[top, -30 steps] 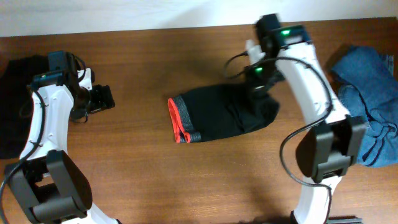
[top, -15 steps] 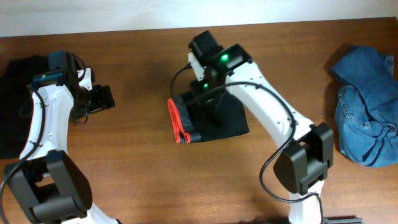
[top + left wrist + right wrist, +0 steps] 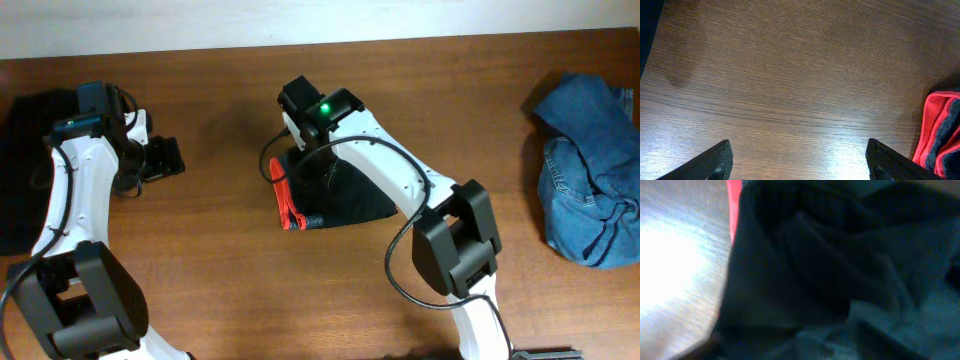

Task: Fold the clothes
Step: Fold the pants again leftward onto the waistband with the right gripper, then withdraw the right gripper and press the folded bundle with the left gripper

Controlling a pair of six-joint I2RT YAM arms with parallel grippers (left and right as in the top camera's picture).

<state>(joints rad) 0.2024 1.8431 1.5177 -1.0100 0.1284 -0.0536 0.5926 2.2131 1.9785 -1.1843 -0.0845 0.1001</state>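
Note:
The clothes, black trousers (image 3: 362,200), lie folded into a short bundle at the middle of the table. Their red-edged waistband (image 3: 284,205) is at the left end. My right gripper (image 3: 312,168) is down over the bundle's left part, close to the waistband. Its wrist view is filled by dark fabric (image 3: 815,270) with a red stripe (image 3: 733,200) at the upper left, and its fingertips show blurred at the bottom edge. My left gripper (image 3: 165,158) hangs open over bare wood to the left. In its wrist view the red waistband (image 3: 940,130) lies at the right edge, apart from the fingers (image 3: 715,162).
A crumpled blue denim garment (image 3: 585,170) lies at the right edge of the table. A dark cloth (image 3: 20,170) lies at the far left behind my left arm. The white wall runs along the table's far edge.
My right arm has swung left from the bundle's right end to its waistband end, bringing the black fabric over with it. The bundle is shorter now. The left arm has not moved.

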